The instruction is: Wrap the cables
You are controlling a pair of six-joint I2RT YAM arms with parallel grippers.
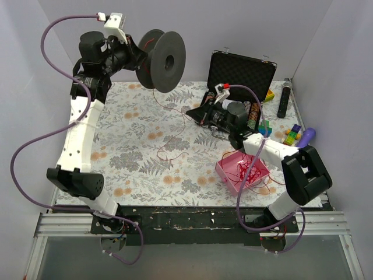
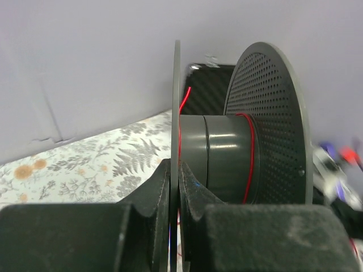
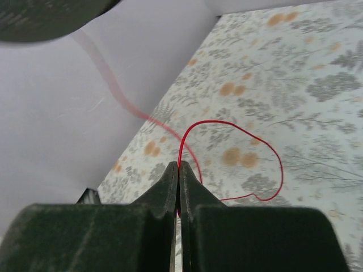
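My left gripper [image 1: 138,58] is shut on the thin flange of a dark grey spool [image 1: 163,59] and holds it high over the back left of the table. In the left wrist view the flange [image 2: 176,113] sits between my closed fingers, and a red wire [image 2: 248,164] is wound on the spool's hub. My right gripper [image 1: 195,114] is shut on the thin red cable [image 3: 238,127], which loops out from the fingertips [image 3: 179,167]. The cable [image 1: 175,131] trails from the spool across the cloth to a loose end short of the pink tray [image 1: 226,171].
An open black case [image 1: 242,70] stands at the back right. Coloured blocks [image 1: 289,136], a black remote [image 1: 284,99] and a purple object [image 1: 307,136] lie along the right side. White walls close in the left, back and right.
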